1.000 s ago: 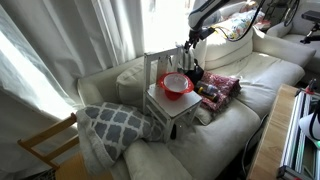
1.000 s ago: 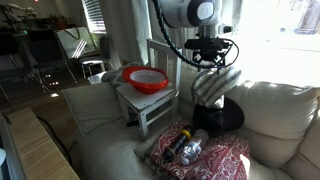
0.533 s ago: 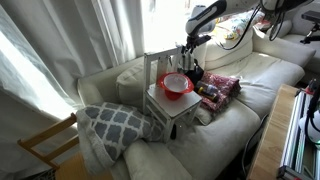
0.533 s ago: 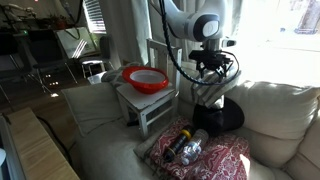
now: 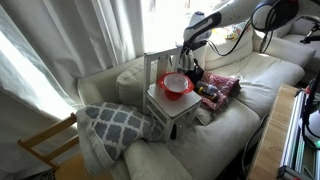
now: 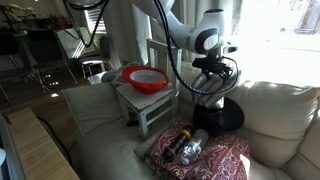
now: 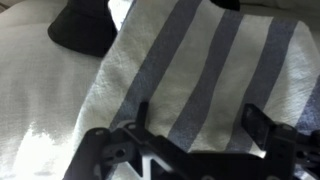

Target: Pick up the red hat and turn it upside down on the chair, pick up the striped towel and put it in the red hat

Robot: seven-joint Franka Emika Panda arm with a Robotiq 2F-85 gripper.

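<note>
The red hat point(image 5: 176, 85) lies brim up, like a bowl, on the small white chair point(image 5: 172, 112) that stands on the sofa; it also shows in an exterior view point(image 6: 147, 79). The striped towel point(image 6: 208, 90), white with grey stripes, lies on the sofa beside a black object point(image 6: 224, 116). My gripper point(image 6: 210, 70) hangs just over the towel. In the wrist view the towel point(image 7: 190, 60) fills most of the frame. My gripper point(image 7: 198, 116) is open there, with nothing between its fingers and one finger on each side of the stripes.
A red patterned cloth point(image 6: 200, 152) with bottles on it lies on the sofa seat in front. A grey lattice pillow point(image 5: 112, 124) leans at the sofa's end. A wooden chair point(image 5: 45, 148) stands beside the sofa. Curtains hang behind.
My gripper has come down closer to the striped towel, and the arm has bent lower. The hat, the chair and the towel have not moved.
</note>
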